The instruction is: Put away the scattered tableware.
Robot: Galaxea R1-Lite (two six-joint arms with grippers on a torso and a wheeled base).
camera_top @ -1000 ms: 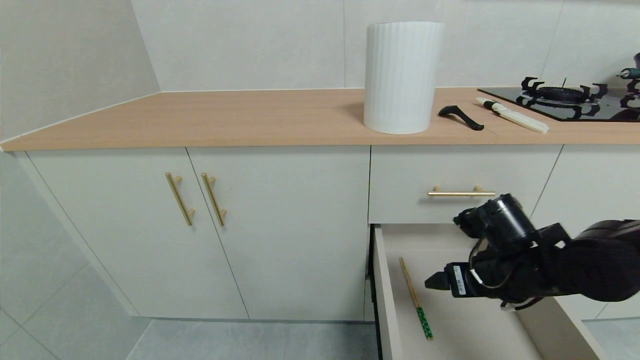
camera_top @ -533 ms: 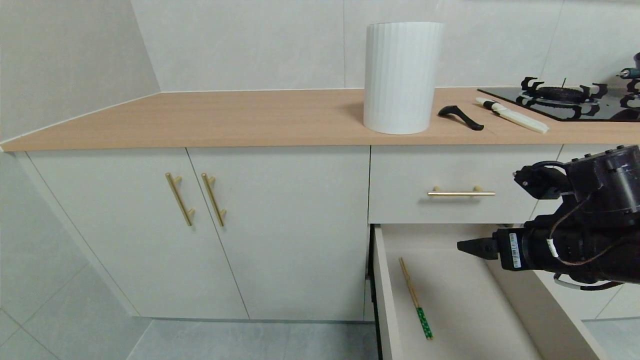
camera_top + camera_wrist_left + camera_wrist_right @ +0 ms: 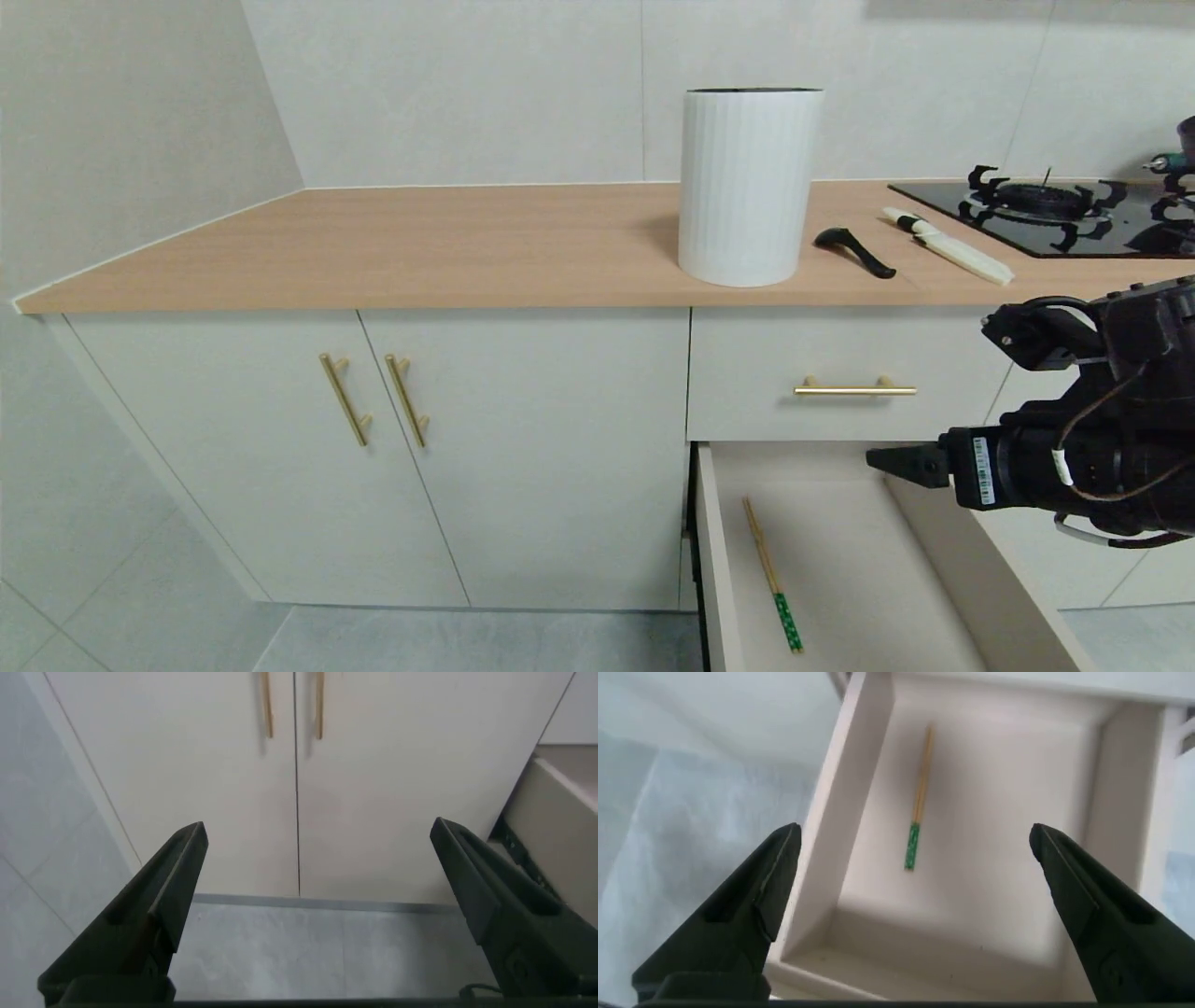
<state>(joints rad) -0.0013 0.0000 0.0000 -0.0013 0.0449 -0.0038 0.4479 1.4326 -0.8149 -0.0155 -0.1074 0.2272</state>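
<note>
Wooden, green-tipped chopsticks (image 3: 771,586) lie in the open drawer (image 3: 714,560) beneath the right gripper (image 3: 882,459), jaws spread empty, while the cream knife (image 3: 948,245) on the countertop (image 3: 467,243) looks light, stiff and slick, best pinched across its handle.

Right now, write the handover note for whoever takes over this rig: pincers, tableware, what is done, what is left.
Left pincer: open, empty, low in front of the cabinet doors.
Right pincer: open, empty, above the open drawer.
Chopsticks: lying in the drawer, near its left wall.
Black utensil and white knife: on the countertop, right of the white canister.
Done: chopsticks stowed.
Left: probably move the two countertop pieces into the drawer, then shut it.
</note>
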